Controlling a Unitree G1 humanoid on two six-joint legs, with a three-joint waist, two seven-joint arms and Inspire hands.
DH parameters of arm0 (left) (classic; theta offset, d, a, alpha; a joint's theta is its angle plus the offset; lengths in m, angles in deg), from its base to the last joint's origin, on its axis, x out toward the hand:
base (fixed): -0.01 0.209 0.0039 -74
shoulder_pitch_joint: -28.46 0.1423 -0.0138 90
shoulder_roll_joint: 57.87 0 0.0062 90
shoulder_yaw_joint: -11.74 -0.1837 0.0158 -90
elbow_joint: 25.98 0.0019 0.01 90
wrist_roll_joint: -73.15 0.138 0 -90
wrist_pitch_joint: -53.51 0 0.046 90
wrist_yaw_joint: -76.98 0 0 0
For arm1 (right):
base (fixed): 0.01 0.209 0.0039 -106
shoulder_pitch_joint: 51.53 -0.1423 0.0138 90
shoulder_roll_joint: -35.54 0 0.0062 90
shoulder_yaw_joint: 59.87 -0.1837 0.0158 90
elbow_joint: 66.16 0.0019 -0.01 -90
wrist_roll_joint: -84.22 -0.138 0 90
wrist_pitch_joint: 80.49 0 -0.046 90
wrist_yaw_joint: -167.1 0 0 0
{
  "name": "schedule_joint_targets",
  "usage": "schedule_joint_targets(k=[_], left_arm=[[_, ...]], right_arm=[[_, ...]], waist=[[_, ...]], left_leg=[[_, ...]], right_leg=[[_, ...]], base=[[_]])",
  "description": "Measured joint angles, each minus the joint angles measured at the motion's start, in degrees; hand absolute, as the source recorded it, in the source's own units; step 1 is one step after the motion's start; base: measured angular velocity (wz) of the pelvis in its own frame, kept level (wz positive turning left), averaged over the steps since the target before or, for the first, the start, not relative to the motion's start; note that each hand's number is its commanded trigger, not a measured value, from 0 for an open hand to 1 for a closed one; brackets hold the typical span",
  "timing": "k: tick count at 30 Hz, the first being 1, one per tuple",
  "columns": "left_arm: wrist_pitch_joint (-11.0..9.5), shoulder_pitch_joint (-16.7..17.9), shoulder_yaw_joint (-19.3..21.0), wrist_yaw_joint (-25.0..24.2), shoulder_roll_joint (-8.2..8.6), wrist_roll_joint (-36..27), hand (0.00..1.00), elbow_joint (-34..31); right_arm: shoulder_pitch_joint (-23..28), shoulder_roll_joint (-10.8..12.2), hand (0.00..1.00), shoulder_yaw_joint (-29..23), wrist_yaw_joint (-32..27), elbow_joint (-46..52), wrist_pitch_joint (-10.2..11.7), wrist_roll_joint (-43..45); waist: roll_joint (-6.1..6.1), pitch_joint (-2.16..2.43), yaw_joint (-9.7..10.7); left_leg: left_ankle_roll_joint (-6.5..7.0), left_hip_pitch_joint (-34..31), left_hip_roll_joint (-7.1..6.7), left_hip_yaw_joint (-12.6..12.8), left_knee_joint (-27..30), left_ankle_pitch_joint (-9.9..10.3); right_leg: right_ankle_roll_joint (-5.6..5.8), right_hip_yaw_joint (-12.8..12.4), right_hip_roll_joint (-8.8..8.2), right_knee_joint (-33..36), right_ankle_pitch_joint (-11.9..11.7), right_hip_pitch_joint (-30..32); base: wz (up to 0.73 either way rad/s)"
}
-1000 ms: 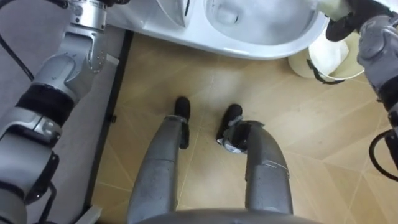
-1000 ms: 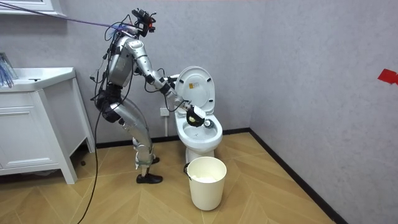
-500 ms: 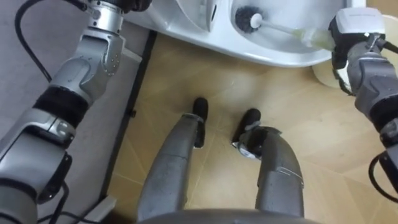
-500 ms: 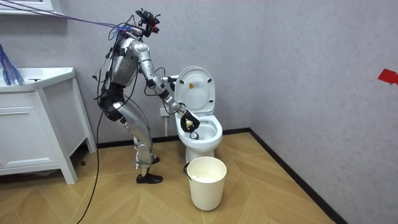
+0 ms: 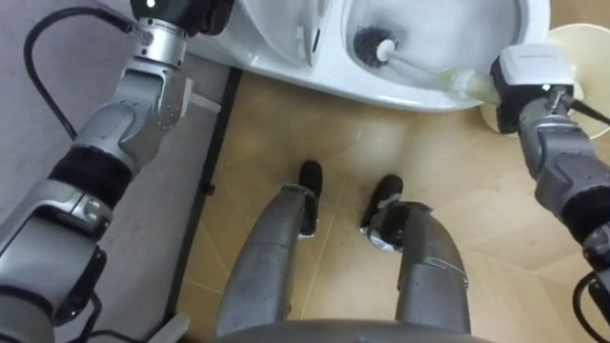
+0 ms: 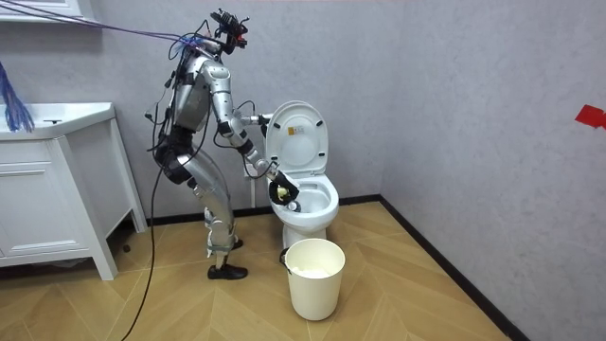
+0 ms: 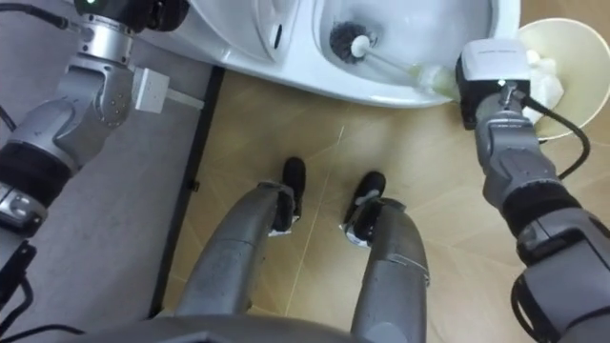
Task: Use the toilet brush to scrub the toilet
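Both eye views look steeply down from the robot's head, close in, onto the wooden floor [image 5: 315, 133]. The toilet [image 5: 272, 43] lies at 12 o'clock and the bucket [image 7: 581, 57] at 2 o'clock. The room view stands well off, level and side-on. It shares that toilet, bucket and floor, with a white cabinet [image 6: 57, 189] at 9 o'clock.

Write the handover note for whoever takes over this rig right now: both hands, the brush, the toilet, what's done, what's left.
Right hand: shut on the toilet brush handle, at the right rim of the toilet bowl.
Left hand: up at the toilet's left side, by the raised lid.
Brush head: down inside the bowl.
Done: brush in hand and in the bowl.
Left: scrub round the bowl, then put the brush away.
Bucket stands right of the toilet.
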State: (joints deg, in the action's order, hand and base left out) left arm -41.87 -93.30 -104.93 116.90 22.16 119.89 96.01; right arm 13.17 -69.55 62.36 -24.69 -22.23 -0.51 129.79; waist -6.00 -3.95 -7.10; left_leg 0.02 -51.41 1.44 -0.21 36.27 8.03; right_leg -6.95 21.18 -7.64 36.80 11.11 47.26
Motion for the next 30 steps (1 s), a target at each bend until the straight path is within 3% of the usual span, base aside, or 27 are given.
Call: schedule_joint_targets(k=[3,7,13,17,22,27,30], left_arm=[[-0.5,0.2,0.1,-0.1,-0.30,-1.3,0.00,0.0],[0.1,0.2,0.9,0.0,-0.50,-1.2,0.00,-0.1],[0.2,0.0,1.1,0.9,-0.76,-1.1,0.00,-0.1],[0.4,-0.5,1.1,2.3,-0.54,-1.1,0.00,0.1],[0.5,-1.4,1.1,4.2,-0.63,-1.0,0.00,0.6],[0.6,-2.0,1.1,4.6,-1.40,-1.1,0.00,0.6],[0.6,-2.2,1.1,4.6,-1.42,-1.1,0.00,0.6]], right_arm=[[0.9,0.0,1.00,0.0,-0.1,-0.4,0.1,-0.1],[-0.1,-0.5,1.00,0.1,-1.2,-4.5,1.5,-2.3],[-5.4,0.3,1.00,-0.1,-0.4,-14.2,4.5,-17.3],[-10.4,1.0,1.00,-2.2,-0.2,-18.4,6.2,-26.1],[-15.1,1.1,1.00,-4.2,-2.0,-20.3,6.5,-29.4],[-15.3,1.0,1.00,-4.3,-2.5,-20.3,6.5,-29.6],[-15.8,0.9,1.00,-4.4,-2.5,-20.6,6.4,-29.2]], waist=[[-0.01,0.00,0.3],[-0.01,0.00,-0.9],[0.29,-0.14,-0.9],[1.56,-0.71,-0.7],[3.34,-0.69,-0.1],[5.11,-0.77,0.4],[5.30,-0.80,0.8]], left_leg=[[0.07,0.1,0.32,0.2,0.4,0.3],[0.07,0.1,0.42,0.2,0.6,0.4],[0.27,0.1,-0.90,0.2,0.8,0.3],[0.47,-0.2,-1.61,1.4,1.2,0.2],[0.41,-1.2,-1.57,1.3,1.7,0.0],[0.77,-2.1,-1.31,1.8,2.5,-0.2],[1.07,-2.7,-1.54,1.8,3.5,0.0]], right_leg=[[0.01,0.1,0.30,-0.1,0.0,-0.3],[0.01,0.1,0.38,0.0,0.0,-0.4],[0.24,-0.1,-1.41,2.6,1.2,0.4],[0.24,-1.5,-2.51,5.2,1.9,2.1],[0.04,-1.4,-2.72,5.8,2.1,3.0],[0.02,-0.9,-3.27,6.6,2.2,3.6],[0.06,-0.5,-4.17,7.9,2.8,4.0]], base=[[-0.01],[0.00],[0.10],[0.01],[0.03],[0.04],[0.07]])
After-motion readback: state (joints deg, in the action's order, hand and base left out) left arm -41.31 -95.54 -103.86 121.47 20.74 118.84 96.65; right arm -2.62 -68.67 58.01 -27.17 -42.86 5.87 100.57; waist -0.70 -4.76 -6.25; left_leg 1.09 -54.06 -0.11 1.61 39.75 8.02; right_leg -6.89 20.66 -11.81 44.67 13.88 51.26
